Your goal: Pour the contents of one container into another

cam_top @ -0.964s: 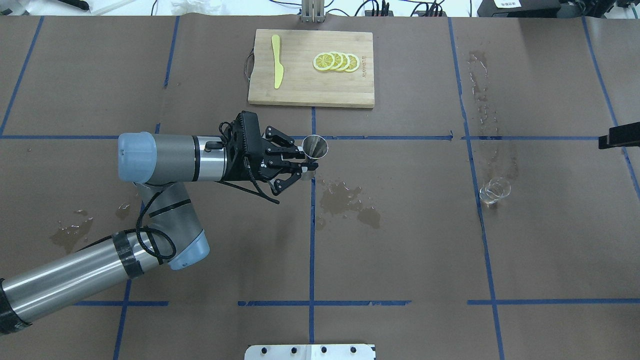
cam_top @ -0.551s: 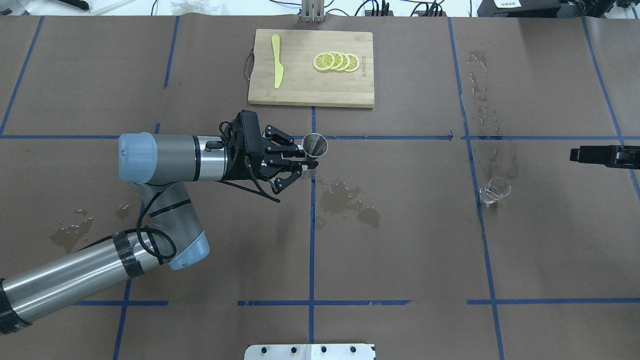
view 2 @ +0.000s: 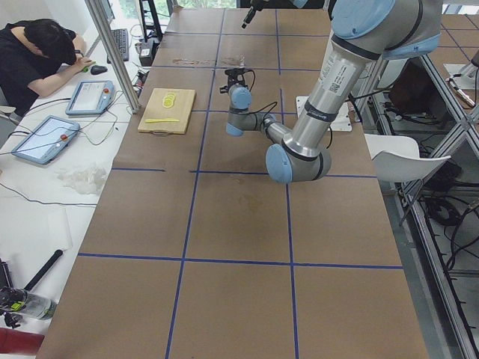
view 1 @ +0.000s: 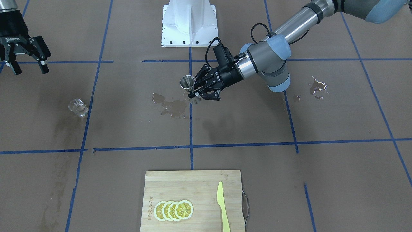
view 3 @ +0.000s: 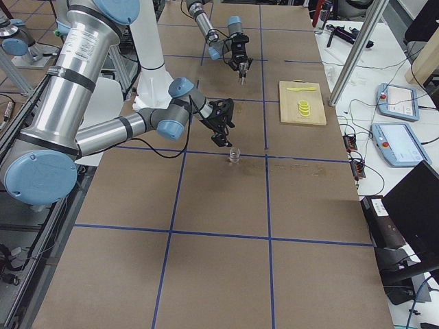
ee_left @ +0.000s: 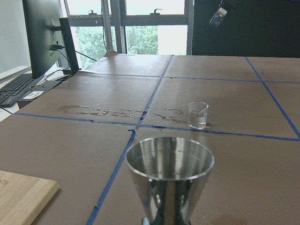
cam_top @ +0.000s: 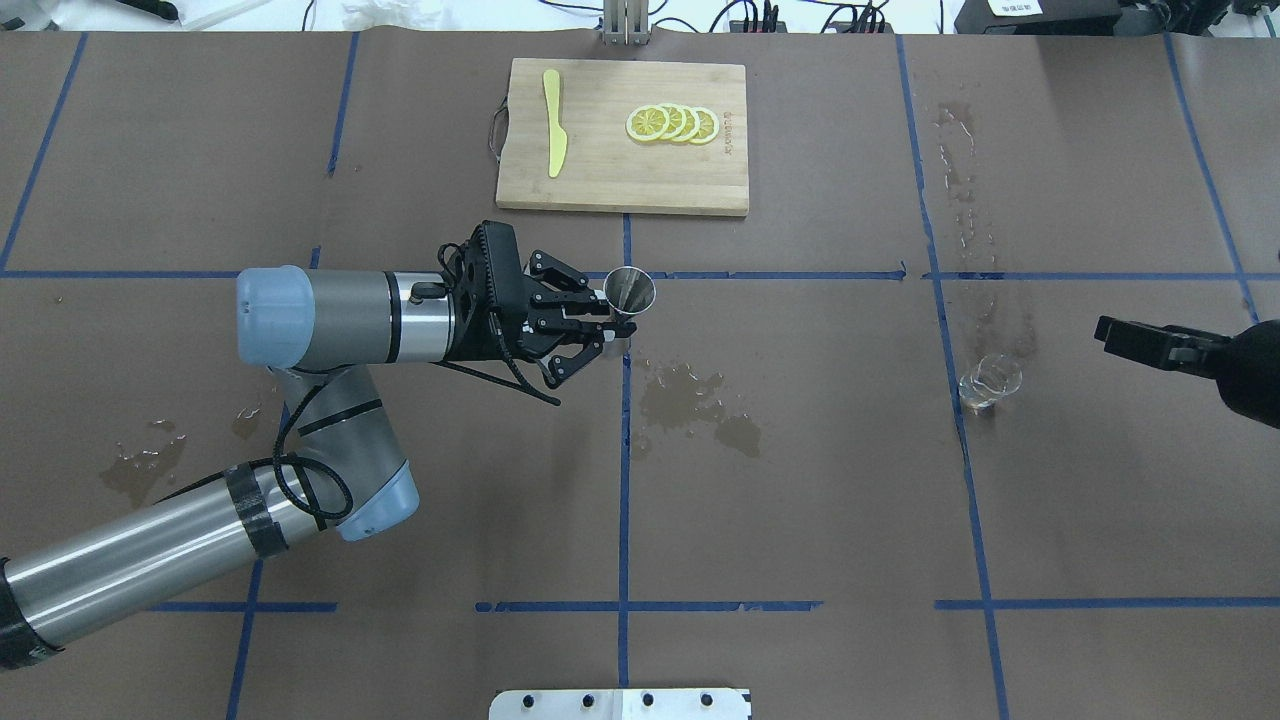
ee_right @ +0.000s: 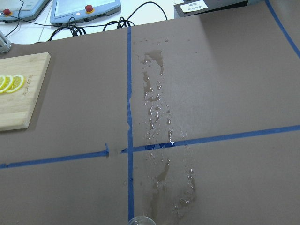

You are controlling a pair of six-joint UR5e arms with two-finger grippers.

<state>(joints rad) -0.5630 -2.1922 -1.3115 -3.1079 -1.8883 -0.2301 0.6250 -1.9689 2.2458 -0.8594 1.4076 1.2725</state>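
The left tool [cam_top: 612, 330] is clamped on the narrow waist of the steel jigger [cam_top: 630, 292], which is upright with its open cone facing up, near the middle of the desk [cam_top: 820, 480]. Seen from overhead, the glass cup [cam_top: 990, 380] stands on the desk well apart, at about 3 o'clock from the jigger. The right tool [view 1: 30, 69] hangs at about 2 o'clock from the cup, clear of it, its jaws spread wide and empty. A cutting board [cam_top: 620, 180] with lemon slices [cam_top: 672, 123] and a yellow knife [cam_top: 553, 120] lies at 12 o'clock from the jigger, and a wet patch [cam_top: 690, 400] at 5 o'clock.
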